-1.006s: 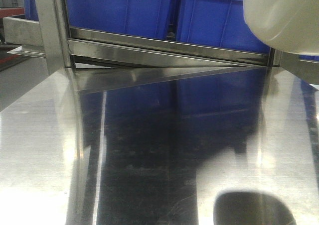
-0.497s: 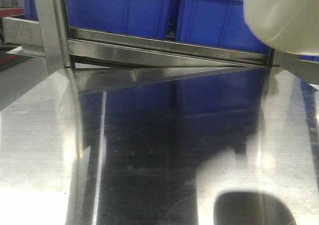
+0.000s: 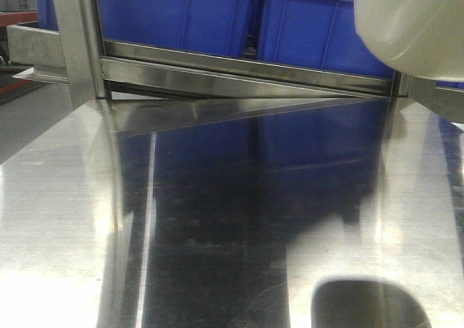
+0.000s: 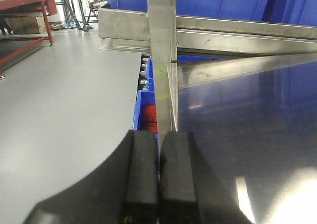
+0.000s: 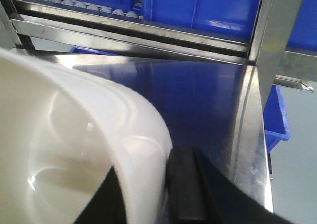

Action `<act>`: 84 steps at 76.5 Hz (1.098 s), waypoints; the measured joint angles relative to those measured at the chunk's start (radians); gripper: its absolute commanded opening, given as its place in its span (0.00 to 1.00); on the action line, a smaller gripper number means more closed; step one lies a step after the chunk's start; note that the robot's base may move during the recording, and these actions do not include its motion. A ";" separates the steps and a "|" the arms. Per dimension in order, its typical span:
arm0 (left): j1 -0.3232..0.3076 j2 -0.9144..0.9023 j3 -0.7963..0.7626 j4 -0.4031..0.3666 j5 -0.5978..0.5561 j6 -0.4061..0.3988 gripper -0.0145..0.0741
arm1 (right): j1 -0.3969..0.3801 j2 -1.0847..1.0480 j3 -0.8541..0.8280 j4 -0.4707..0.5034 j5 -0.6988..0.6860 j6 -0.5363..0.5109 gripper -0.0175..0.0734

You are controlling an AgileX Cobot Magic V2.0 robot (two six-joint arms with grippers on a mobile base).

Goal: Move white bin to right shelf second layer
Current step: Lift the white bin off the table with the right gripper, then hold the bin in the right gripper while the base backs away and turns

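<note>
**White bin held aloft in the right jaws, left jaws shut on nothing**

The right jaws are clamped on the bin (image 5: pixel 74 149). One black finger (image 5: pixel 183 184) presses the outside of the wall and the other sits dark inside the rim, with the wall pinched between them. The bin is a glossy cream-white tub. Its rim is thick and rounded, its inner walls are smooth and catch soft highlights, and it has no handles. In the front view its rounded base corner (image 3: pixel 413 23) hangs clear above the worktop (image 3: pixel 72 219), which is mirror-like steel.

Beyond the right jaws, across the worktop, a steel rail (image 5: pixel 129 33) runs the width of the rack. Above it is a row of small white rollers (image 5: pixel 74 3), and blue crates (image 5: pixel 198 6) stand on that level. A steel post (image 5: pixel 270 26) rises ahead and to the right of these jaws.

The left jaws are closed, and their two black fingers (image 4: pixel 141 174) meet face to face with nothing between them. They hang over the worktop's left edge. Straight ahead of them stands another post (image 4: pixel 161 55), and the grey floor (image 4: pixel 64 85) lies to their left.
</note>
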 measured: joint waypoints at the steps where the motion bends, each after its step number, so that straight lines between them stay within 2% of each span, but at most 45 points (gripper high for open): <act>1: 0.000 0.000 0.000 0.000 0.000 0.000 0.26 | 0.000 0.000 0.000 0.000 0.000 0.000 0.25; 84: 0.000 0.000 0.000 0.000 0.000 0.000 0.26 | 0.000 0.000 0.000 0.000 0.000 0.000 0.25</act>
